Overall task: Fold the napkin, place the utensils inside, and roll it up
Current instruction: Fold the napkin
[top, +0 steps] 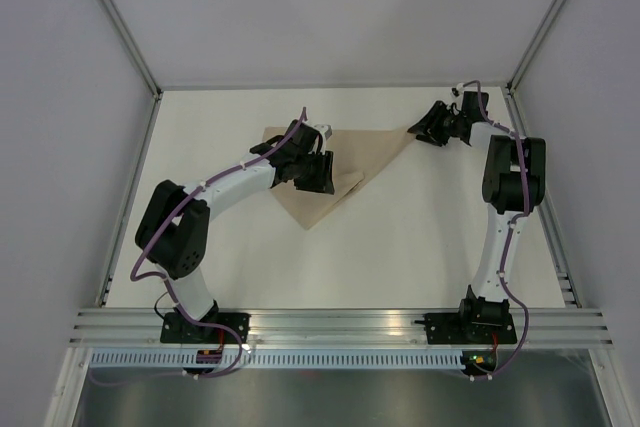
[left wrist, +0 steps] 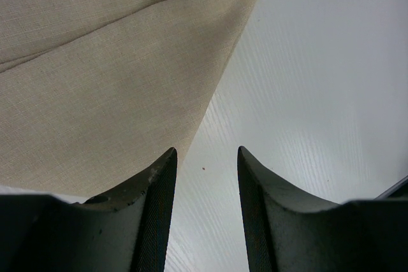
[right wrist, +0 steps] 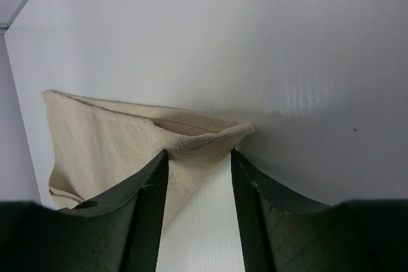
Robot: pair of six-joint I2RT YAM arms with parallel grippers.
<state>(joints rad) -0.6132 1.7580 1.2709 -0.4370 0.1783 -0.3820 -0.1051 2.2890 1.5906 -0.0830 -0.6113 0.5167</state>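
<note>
Tan cloth napkin — one item, plain matte weave, no pattern. It lies on the white surface toward the far side, about centre. It is doubled into a triangle, with the long edge running left to right along the far side and the point toward the near side. Two layers show at the right corner, their edges not quite matched.

Left hand: low over the left-centre of the napkin, at its sloping near-right edge. Fingers are apart, with only bare surface between them, and the cloth edge runs up to the left finger. It holds nothing.

Right hand: at the napkin's far right corner. Fingers are apart with a plain gap, and the cloth corner lies between the tips. It is not clamped on the cloth, as far as the wrist view shows.

Utensils: none visible in any view, so their location cannot be told.

Step in hand, as judged: the fold, first of three, looks made or nearly so. The hands sit at an edge and a corner, likely to square the layers.

Next move, as judged: get the fold flat with its edges aligned, then find the cutlery and lay it on the cloth near one edge before rolling. Thin cloth may drag or open if a finger catches it.

Markings: no brand, label or readable writing on cloth, hands or surface.
</note>
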